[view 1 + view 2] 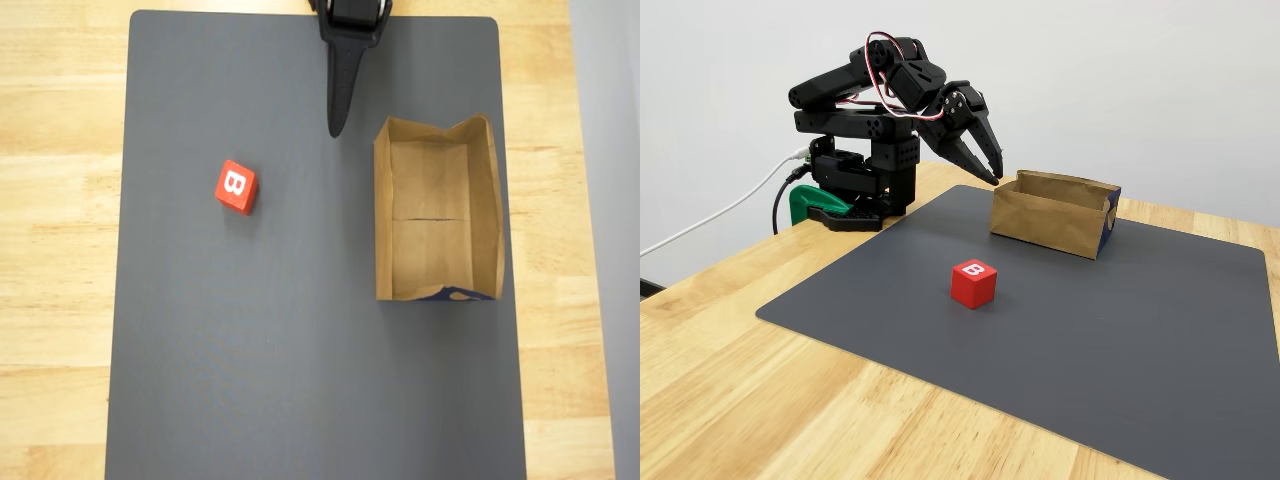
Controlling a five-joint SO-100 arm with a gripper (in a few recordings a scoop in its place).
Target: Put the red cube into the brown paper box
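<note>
The red cube (pixel 236 187) lies on the grey mat, left of centre in the overhead view, its white "B" facing up. In the fixed view the red cube (pixel 973 283) sits in front of the arm. The brown paper box (pixel 383 222) stands open on the right of the mat, nothing inside, with blue print at its near end. My black gripper (pixel 336 128) hangs shut with nothing in it, near the mat's far edge, just left of the box's far corner. In the fixed view the gripper (pixel 992 172) points down beside the brown paper box (pixel 1045 222), above the mat.
The grey mat (pixel 300 380) covers most of the wooden table (pixel 60 250). The arm's base with a green clamp (pixel 820 205) and a white cable (pixel 720 215) sit at the table's far left corner in the fixed view. Bare mat lies between cube and box.
</note>
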